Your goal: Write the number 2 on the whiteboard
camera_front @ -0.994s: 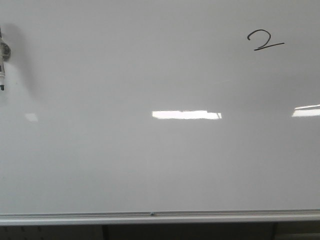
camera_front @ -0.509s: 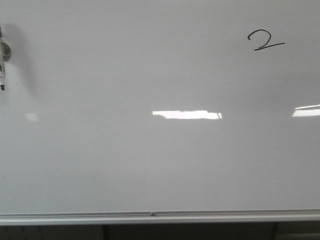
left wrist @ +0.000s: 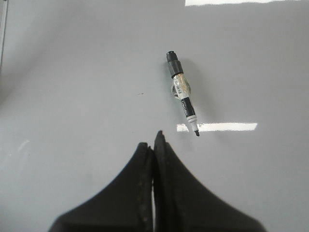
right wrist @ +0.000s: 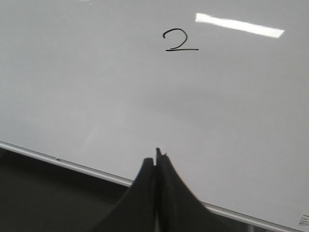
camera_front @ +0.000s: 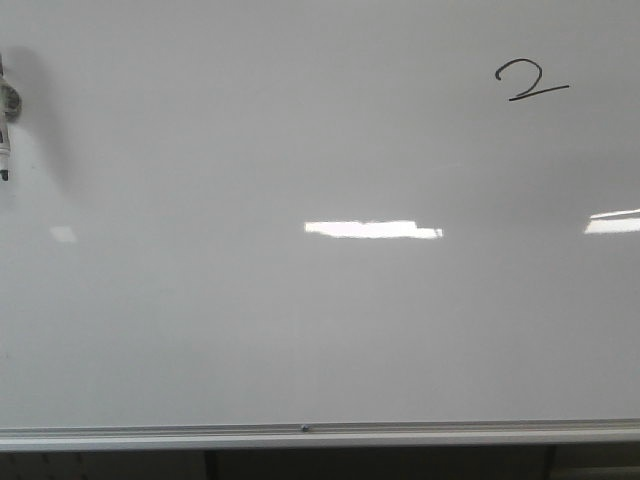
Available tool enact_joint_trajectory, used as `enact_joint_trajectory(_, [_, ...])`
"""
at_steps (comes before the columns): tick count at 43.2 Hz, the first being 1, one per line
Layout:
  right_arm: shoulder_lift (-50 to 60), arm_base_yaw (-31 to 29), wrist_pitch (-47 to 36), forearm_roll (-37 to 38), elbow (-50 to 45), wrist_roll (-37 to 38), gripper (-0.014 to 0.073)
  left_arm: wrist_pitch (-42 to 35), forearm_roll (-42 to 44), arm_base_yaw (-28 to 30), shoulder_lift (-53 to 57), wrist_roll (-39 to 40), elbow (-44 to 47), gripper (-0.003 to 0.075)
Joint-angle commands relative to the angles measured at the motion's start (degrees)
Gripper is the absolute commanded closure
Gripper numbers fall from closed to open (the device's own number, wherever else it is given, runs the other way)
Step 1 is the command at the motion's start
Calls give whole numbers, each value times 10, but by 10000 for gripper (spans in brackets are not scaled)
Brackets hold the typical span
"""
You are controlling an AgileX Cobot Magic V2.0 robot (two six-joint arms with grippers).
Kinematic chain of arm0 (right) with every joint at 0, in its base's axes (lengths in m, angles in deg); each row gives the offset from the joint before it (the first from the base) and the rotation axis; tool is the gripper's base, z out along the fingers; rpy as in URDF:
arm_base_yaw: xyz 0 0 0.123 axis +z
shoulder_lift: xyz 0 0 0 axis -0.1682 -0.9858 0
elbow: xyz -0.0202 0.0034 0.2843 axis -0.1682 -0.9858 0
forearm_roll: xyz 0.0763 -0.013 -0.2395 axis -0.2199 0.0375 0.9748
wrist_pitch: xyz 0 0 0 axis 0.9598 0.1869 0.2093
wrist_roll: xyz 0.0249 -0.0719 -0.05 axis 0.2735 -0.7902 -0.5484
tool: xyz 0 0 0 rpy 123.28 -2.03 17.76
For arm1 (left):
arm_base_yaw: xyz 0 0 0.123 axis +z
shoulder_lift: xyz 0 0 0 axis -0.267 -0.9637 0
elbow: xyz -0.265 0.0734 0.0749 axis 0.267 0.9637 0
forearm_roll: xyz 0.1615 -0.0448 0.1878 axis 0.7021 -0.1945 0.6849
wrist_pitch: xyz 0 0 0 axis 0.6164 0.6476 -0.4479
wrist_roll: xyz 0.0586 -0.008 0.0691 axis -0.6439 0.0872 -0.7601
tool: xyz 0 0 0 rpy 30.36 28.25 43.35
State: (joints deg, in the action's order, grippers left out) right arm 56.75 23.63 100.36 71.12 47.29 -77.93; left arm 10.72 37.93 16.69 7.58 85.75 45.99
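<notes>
Black ink forms the number 2 (camera_front: 530, 79), complete, high and toward the right of the whiteboard (camera_front: 300, 330); the task appears done. The marker (left wrist: 183, 94) sits uncapped on the board at its far left edge, clipped there, tip down. In the left wrist view, the left gripper (left wrist: 153, 145) has its jaws pressed together, empty, the marker lying just ahead and slightly to one side, long axis roughly along the jaws' line. The right gripper (right wrist: 157, 157) is likewise closed and empty, facing the digit from well apart. Left arm is nearer the marker; right arm nearer the digit.
</notes>
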Motion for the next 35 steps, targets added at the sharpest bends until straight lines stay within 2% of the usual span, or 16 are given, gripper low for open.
enact_joint_trajectory(1, [23, -44, -83, 5, -23, 0, 659, -46, 0, -4, 17, 7, 19, 741])
enact_joint_trajectory(8, [97, -132, -227, 3, -145, 0, 659, -46, 0, -4, 17, 7, 19, 741])
enact_joint_trajectory(17, [171, -182, -396, -2, -282, 0, 659, -46, 0, -4, 17, 7, 19, 741])
enact_joint_trajectory(24, [201, -184, -476, -2, -355, 0, 659, -46, 0, -4, 17, 7, 19, 741])
enact_joint_trajectory(35, [229, -184, -524, -2, -420, 0, 659, -46, 0, -4, 17, 7, 19, 741])
